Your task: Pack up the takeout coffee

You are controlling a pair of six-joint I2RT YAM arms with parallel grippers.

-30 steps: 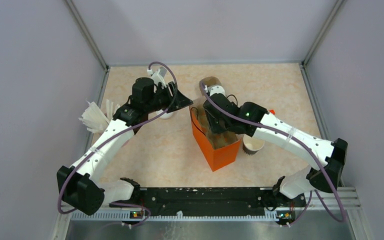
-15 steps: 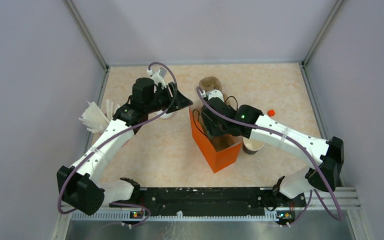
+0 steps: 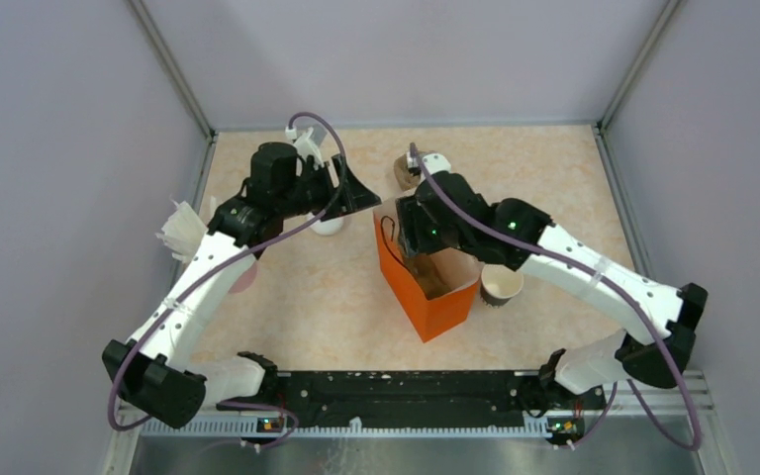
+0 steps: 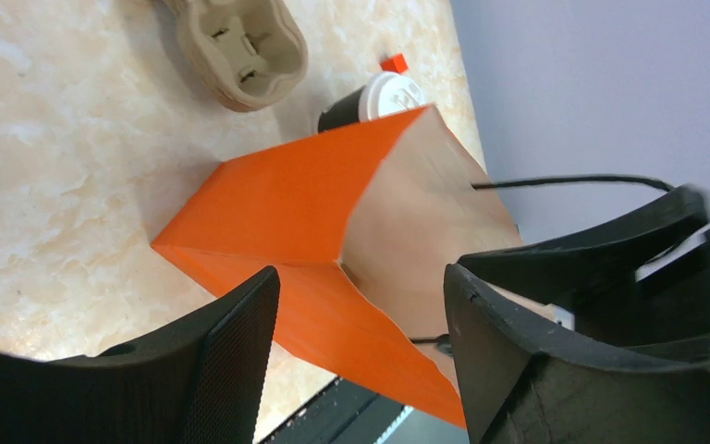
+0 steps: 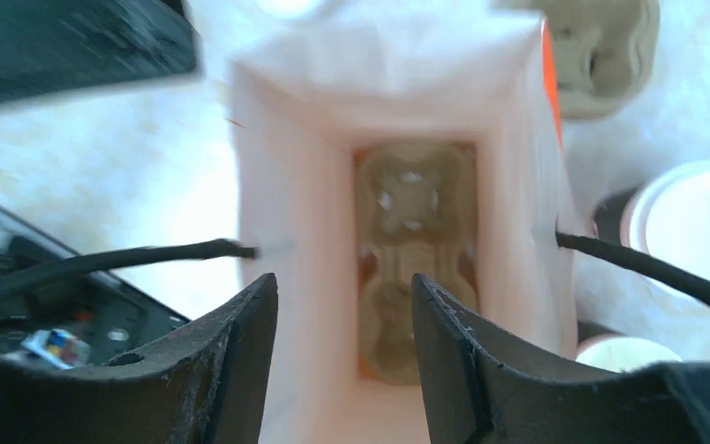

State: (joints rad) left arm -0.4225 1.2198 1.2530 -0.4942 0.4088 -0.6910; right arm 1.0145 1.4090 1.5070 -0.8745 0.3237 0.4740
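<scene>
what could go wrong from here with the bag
1. The right end effector hangs open over the orange bag's mouth; the black handle cords could catch its fingers.
2. The left end effector is open too, so nothing steadies the bag and a nudge may tip it.
3. The takeout coffee stands close beside the bag and could be knocked over.

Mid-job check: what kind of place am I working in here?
Likely a lab test cell: plain grey walls box in the tabletop, arms are bolted at its edge, and an orange bag stands as a prop.
</scene>
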